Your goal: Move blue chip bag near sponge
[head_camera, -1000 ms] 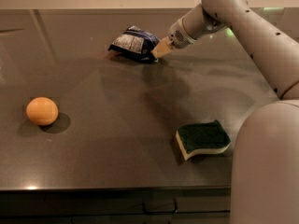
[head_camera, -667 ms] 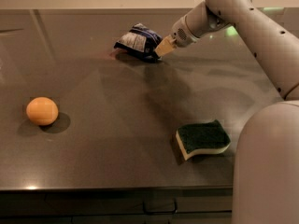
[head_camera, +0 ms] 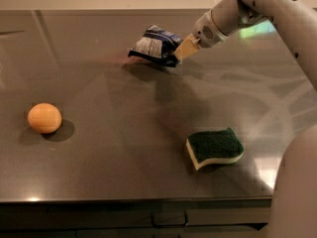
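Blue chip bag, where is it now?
The blue chip bag is at the back of the table, one end in the gripper, far from the sponge.

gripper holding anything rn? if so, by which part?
Yes. The gripper, over the far side of the table, has its fingers shut on the right end of the blue chip bag. The bag looks raised off the surface.

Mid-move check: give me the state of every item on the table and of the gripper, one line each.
Dark-blue crinkled foil chip bag: held by its right edge, tilted, seemingly raised off the dark table.
Two-finger gripper: at the far side, shut on the bag.
Green-topped, cream-based wavy sponge: lying flat, green side up, apart from the bag.
Round orange ball: resting at the left, untouched.
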{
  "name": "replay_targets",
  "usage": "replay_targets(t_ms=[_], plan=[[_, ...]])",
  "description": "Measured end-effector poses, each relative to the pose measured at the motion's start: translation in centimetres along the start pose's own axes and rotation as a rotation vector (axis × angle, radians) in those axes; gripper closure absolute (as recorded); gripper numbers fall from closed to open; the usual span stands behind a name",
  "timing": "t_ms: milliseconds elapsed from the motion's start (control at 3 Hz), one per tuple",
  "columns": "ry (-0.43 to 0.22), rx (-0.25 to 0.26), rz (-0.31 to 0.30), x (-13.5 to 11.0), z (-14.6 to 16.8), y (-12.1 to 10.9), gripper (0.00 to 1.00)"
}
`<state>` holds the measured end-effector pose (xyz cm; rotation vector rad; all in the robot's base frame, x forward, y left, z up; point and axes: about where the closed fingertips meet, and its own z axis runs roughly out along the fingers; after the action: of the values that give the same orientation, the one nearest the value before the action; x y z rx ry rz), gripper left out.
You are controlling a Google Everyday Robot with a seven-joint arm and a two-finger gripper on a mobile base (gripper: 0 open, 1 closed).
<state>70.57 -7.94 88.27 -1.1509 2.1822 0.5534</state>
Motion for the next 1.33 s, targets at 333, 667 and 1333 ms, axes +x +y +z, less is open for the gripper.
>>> replay_targets(t_ms=[333,667,1333], plan=[[0.030,-0.052,-0.036,1.4,-2.3,3.0,1.00],[0.065,-0.107,-0.057,3.3,-4.2,6.4,1.00],[0.141,-0.146,-0.040,6.9,-7.9,11.8,1.00]])
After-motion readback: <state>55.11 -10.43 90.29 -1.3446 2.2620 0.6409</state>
